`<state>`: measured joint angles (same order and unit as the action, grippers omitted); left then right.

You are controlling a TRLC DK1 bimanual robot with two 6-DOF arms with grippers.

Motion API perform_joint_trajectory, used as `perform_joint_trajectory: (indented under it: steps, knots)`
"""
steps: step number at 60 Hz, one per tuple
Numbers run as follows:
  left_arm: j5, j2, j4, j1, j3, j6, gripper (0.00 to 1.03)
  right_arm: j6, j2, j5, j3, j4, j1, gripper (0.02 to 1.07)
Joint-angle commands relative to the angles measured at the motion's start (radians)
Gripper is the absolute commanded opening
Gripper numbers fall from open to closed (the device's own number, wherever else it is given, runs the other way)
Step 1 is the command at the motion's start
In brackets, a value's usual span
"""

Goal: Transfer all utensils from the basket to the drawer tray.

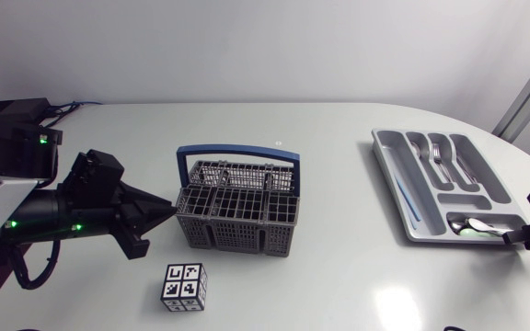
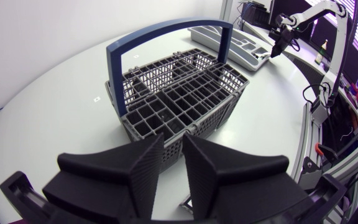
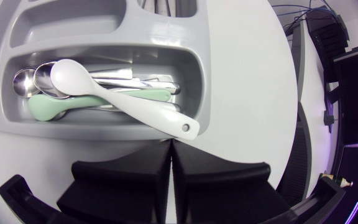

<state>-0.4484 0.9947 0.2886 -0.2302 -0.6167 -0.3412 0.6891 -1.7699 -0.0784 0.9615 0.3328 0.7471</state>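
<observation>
The grey wire basket (image 1: 236, 210) with a blue handle stands mid-table, and I see no utensils in it (image 2: 178, 102). My left gripper (image 1: 167, 212) points at its left side, fingers a narrow gap apart with nothing between them (image 2: 172, 169). The grey drawer tray (image 1: 382, 154) lies at the right. It holds forks (image 1: 438, 156) in its far slots and spoons (image 1: 472, 225) in its near compartment. My right gripper (image 1: 526, 233) hovers by the tray's near right corner, shut and empty (image 3: 170, 167). Just ahead of it lie a white spoon (image 3: 118, 99), a green spoon (image 3: 58, 106) and metal spoons (image 3: 28, 79).
A black-and-white marker cube (image 1: 184, 287) sits near the front edge, left of centre and in front of the basket. A thin blue stick (image 1: 403, 199) lies in the tray's long left slot. Bare table stretches between basket and tray.
</observation>
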Motion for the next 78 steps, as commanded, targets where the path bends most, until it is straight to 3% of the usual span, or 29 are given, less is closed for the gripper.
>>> perform_joint_trajectory:
  steps: [1, 78]
  knots:
    - [-0.012, -0.008, 0.001, -0.001, 0.029, -0.004, 0.25, 0.001, -0.025, 0.0, 0.029, -0.009, -0.009, 0.08]
    - [-0.012, 0.001, -0.008, -0.003, 0.035, -0.004, 0.25, -0.031, -0.028, 0.002, 0.083, 0.014, -0.045, 0.08]
